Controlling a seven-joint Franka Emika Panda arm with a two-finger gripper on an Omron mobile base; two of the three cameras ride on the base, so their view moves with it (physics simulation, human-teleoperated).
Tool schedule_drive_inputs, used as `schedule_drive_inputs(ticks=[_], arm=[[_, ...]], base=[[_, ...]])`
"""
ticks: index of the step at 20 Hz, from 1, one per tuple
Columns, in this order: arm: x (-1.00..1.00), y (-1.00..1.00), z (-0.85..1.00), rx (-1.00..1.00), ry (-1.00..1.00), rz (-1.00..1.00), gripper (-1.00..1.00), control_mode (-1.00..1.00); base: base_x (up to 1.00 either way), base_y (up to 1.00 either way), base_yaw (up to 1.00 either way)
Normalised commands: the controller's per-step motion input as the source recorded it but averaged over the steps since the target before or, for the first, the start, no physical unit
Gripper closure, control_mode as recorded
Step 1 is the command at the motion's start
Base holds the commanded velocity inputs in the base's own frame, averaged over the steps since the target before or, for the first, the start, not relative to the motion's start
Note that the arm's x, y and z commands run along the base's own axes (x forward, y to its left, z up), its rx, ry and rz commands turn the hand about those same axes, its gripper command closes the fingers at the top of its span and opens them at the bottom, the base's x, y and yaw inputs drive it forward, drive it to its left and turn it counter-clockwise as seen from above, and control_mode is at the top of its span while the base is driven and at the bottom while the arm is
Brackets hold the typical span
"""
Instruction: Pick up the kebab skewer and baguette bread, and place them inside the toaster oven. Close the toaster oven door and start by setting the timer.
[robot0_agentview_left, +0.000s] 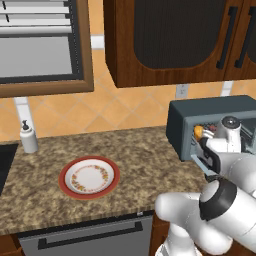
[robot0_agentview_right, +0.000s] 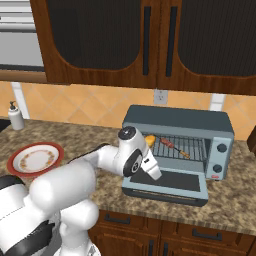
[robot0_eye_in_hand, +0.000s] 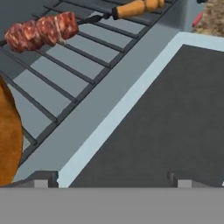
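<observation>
The toaster oven (robot0_agentview_left: 200, 107) (robot0_agentview_right: 175, 117) stands open on the counter, its door (robot0_agentview_right: 170, 182) (robot0_eye_in_hand: 166, 118) dropped flat in front. On the wire rack (robot0_eye_in_hand: 65, 74) lies the kebab skewer (robot0_agentview_right: 172, 146) (robot0_eye_in_hand: 41, 31), with reddish chunks and an orange end. At the rack's left end rests the baguette bread (robot0_agentview_left: 198, 131) (robot0_agentview_right: 149, 139) (robot0_eye_in_hand: 8, 144). My gripper (robot0_agentview_right: 155, 172) (robot0_eye_in_hand: 112, 181) hovers over the left part of the lowered door, just outside the opening. It is open, its fingertips (robot0_eye_in_hand: 41, 181) wide apart with nothing between them.
An empty red-rimmed plate (robot0_agentview_left: 90, 177) (robot0_agentview_right: 34, 157) sits on the granite counter to the left. A soap bottle (robot0_agentview_left: 27, 137) (robot0_agentview_right: 16, 116) stands by the wall. Two dials (robot0_agentview_right: 221, 148) are on the oven's right panel. Dark wooden wall cabinets (robot0_agentview_right: 150, 40) hang above.
</observation>
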Motion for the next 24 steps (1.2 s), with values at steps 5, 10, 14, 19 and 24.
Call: schedule_drive_inputs(ticks=[5,10,14,19,24], arm=[[-0.98,0.00,0.24,0.00,0.00,0.01,-1.00,-1.00],[-0.96,-0.04,0.70,0.00,0.05,0.22,-1.00,-1.00],[-0.83,-0.01,0.49,-0.01,0.19,0.43,-1.00,-1.00],[-0.31,0.31,0.00,0.00,0.26,0.45,-1.00,-1.00],[0.50,0.53,-0.16,0.00,0.30,0.31,-1.00,-1.00]], base=[[0.00,0.00,0.00],[0.00,0.00,0.00],[0.00,0.00,0.00],[0.00,0.00,0.00],[0.00,0.00,0.00]])
